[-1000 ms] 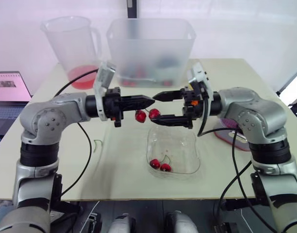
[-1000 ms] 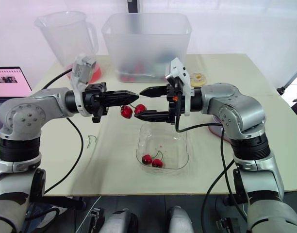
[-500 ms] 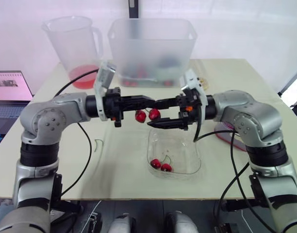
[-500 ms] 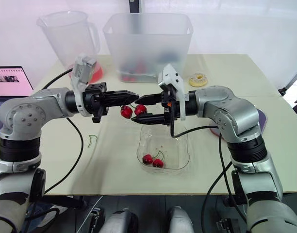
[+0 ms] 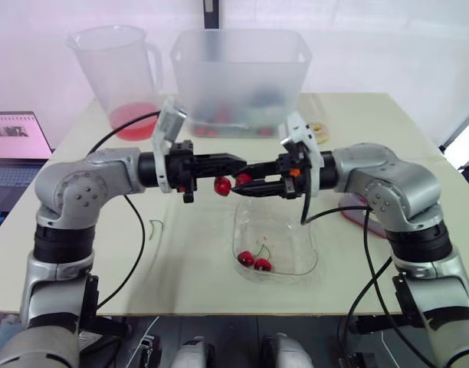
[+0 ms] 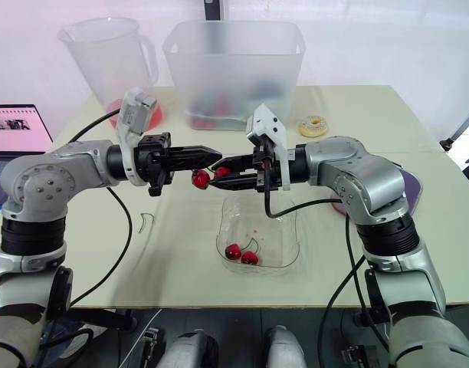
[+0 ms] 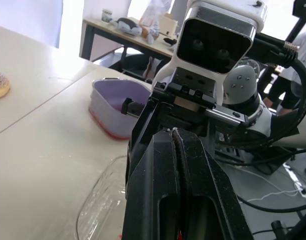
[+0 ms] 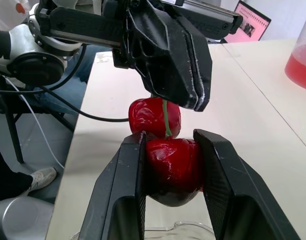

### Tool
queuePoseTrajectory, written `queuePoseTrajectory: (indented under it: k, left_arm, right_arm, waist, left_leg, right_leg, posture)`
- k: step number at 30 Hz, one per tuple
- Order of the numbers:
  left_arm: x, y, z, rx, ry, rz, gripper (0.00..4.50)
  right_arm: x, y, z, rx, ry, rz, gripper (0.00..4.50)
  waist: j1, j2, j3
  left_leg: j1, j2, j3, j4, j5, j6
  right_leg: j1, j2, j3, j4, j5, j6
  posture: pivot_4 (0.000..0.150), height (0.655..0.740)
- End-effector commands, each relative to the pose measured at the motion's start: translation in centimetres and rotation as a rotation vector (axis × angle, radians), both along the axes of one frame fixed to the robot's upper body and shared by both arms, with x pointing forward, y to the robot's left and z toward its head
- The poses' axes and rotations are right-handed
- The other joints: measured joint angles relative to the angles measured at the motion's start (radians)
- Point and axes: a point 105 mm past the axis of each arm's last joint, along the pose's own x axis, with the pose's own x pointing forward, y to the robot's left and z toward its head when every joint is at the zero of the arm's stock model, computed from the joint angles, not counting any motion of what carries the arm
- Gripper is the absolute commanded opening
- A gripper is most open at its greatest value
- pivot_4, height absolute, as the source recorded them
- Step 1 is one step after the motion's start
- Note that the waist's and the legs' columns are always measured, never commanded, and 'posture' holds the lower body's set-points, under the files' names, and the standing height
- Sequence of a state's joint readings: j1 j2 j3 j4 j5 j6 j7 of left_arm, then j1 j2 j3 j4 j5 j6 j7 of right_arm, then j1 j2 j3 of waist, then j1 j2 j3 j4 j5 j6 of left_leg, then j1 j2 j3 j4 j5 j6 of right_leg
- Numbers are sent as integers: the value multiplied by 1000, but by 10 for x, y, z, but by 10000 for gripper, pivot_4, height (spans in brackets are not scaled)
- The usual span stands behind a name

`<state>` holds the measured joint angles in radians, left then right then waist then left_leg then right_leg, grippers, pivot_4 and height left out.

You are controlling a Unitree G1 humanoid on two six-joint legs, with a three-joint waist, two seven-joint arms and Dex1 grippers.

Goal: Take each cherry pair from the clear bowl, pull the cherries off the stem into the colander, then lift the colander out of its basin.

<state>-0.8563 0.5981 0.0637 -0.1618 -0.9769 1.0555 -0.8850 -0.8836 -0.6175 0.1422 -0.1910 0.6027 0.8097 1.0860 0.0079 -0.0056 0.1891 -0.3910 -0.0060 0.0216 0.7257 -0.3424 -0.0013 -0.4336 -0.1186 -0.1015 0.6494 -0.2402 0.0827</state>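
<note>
A laptop (image 5: 16, 149) sits off the table's left edge, and a frosted pitcher (image 5: 119, 69) with red liquid in its bottom stands at the far left corner. The left arm is bent at the elbow, and its forearm reaches level across the table toward the middle. The left gripper (image 5: 238, 163) has its fingers (image 7: 158, 190) pressed tight together on the green stem (image 8: 166, 122) of a cherry pair (image 5: 231, 183), which hangs in the air just below the tips. A loose bit of green stem (image 5: 153, 228) lies on the table under that forearm, left of the clear bowl (image 5: 296, 230).

The frosted basin (image 5: 238, 77) stands at the middle of the far edge, and red and dark shapes show dimly through its wall. In front of it the two grippers meet tip to tip over the far rim of the clear bowl. The bowl sits near the table's near edge and holds another pair of cherries (image 5: 252, 261).

The right arm mirrors the left, with its forearm level and pointing toward the table's left side. The right gripper (image 5: 244, 182) is clamped on one cherry (image 8: 173, 170) of the pair, a finger on each side. The other cherry (image 8: 154, 116) hangs free just beside it.

A doughnut (image 6: 313, 125) lies right of the basin, and a purple container (image 7: 113, 100) sits near the right edge, behind the right forearm.
</note>
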Motion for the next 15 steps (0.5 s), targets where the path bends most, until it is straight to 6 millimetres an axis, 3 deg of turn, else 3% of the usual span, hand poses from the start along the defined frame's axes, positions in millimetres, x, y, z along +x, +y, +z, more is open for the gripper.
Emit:
queuePoseTrajectory:
  k: [1, 15]
  left_arm:
    - [-4, 1, 10, -8, -60, 1, 0]
    - [-1, -1, 10, -19, -70, 17, 0]
  right_arm:
    - [-1, -6, 3, -1, -28, 1, 14481]
    - [-4, -21, -11, -49, 25, -33, 14481]
  waist:
    - [0, 0, 0]
    - [4, 0, 0]
  left_leg:
    - [0, 0, 0, 0, 0, 0]
    - [0, 0, 0, 0, 0, 0]
  right_leg:
    - [0, 0, 0, 0, 0, 0]
    - [0, 0, 0, 0, 0, 0]
  posture:
    - [1500, 6886]
    - [1500, 6886]
